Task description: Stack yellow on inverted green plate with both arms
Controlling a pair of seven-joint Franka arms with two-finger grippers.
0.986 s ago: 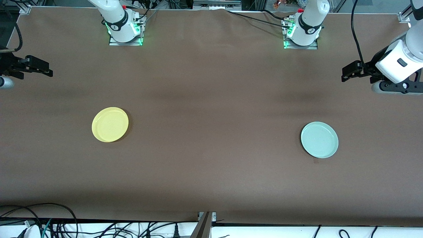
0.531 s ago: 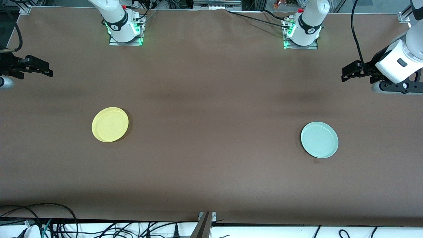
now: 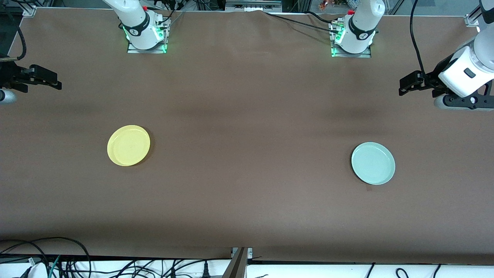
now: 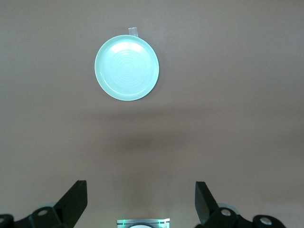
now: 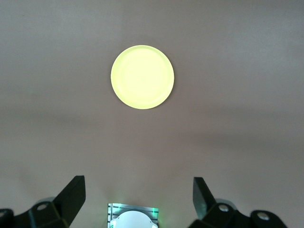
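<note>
Yellow plate lies flat on the brown table, rim up, toward the right arm's end. It is the landmark for what follows. Seen from the right wrist, the same yellow plate shows its hollow upper face with nothing on it or touching it.

Green plate rests on the table well apart from the yellow plate, toward the left arm's end and slightly nearer to the front camera. In the left wrist view the green plate shows concentric rings on its face, and a small strip of tape lies just at its edge.

Right gripper hangs in the air over the table's edge at the right arm's end, well clear of the yellow plate, fingers spread wide and holding nothing.

Left gripper hangs over the table's left-arm end, much farther from the yellow plate than the green plate is; its fingers also stand wide apart and empty.

Both arm bases stand along the table's edge farthest from the front camera.
</note>
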